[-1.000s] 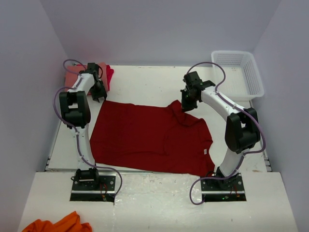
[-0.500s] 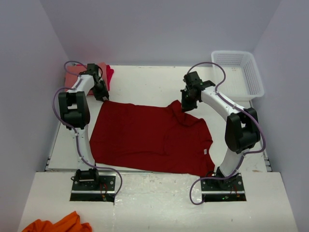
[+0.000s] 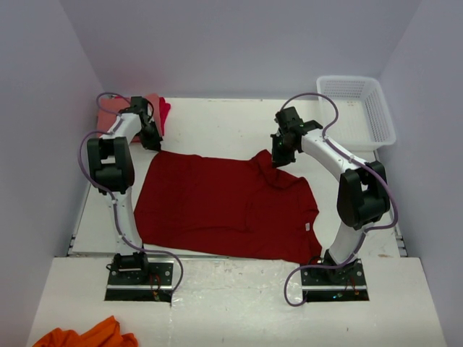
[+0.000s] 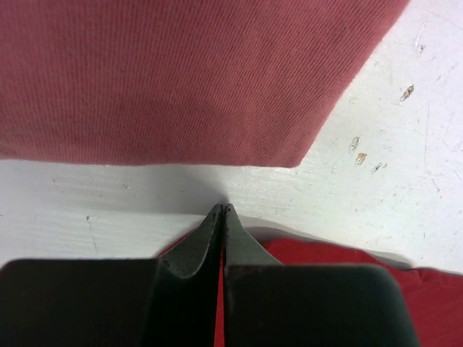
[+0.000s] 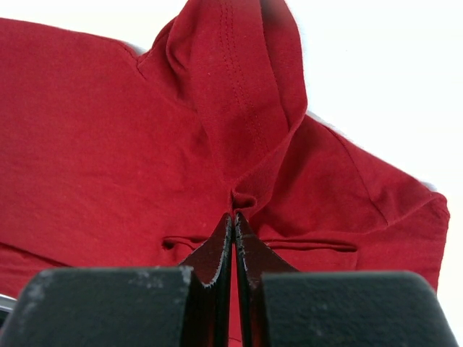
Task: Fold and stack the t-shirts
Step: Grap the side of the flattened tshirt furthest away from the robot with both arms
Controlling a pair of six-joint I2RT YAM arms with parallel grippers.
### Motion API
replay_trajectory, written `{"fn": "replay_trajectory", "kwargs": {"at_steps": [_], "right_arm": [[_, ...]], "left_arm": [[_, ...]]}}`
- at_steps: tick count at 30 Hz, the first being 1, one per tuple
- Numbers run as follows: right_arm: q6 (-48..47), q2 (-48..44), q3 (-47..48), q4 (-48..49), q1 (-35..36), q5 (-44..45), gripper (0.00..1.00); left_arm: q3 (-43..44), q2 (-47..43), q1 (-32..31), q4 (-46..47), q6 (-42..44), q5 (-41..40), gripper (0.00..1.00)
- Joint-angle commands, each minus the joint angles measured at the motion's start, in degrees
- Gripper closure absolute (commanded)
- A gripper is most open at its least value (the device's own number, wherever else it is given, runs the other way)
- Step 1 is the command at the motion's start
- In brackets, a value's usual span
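Top view: dark red t-shirt (image 3: 224,206) spread mid-bench (image 3: 217,123), bunched at its far right. Salmon-pink t-shirt (image 3: 108,112) and brighter red t-shirt (image 3: 165,112) at the far left corner; basket (image 3: 358,108) at the far right corner. Left wrist view: left gripper (image 4: 221,211) closed over the dark shirt's far left corner, a red sliver between the jaws. Right wrist view: right gripper (image 5: 233,217) pinched on a raised fold. Step judged: spreading, far edge gripped. Next calls for the left gripper to let go and move off while the right draws its fold toward the far right.

Nothing here can be read. The only label I can see is a small white tag (image 3: 307,227) on the big dark red t-shirt (image 3: 217,202). It is well apart from the right claw (image 3: 278,160), toward that arm's base, and too small to make out.
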Motion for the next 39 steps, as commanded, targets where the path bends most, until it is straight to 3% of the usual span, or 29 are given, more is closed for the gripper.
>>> {"fn": "replay_trajectory", "kwargs": {"at_steps": [1, 23, 32, 39], "right_arm": [[0.9, -2.4, 1.4, -0.1, -0.1, -0.2, 1.0], [-1.2, -8.2, 7.6, -7.7, -3.0, 9.7, 1.0], [-1.7, -8.5, 9.6, -8.9, -4.6, 10.6, 1.0], [-3.7, -4.9, 16.8, -11.2, -7.5, 9.5, 1.0]], "left_arm": [[-3.9, -0.6, -0.2, -1.2, 0.7, -1.1, 1.0], [-11.5, -28.7, 0.8, -1.5, 0.2, -5.3, 1.0], [-11.9, -33.5, 2.2, -2.5, 0.8, -6.9, 1.0], [-10.6, -30.9, 3.0, -1.5, -0.4, -6.1, 1.0]]}}
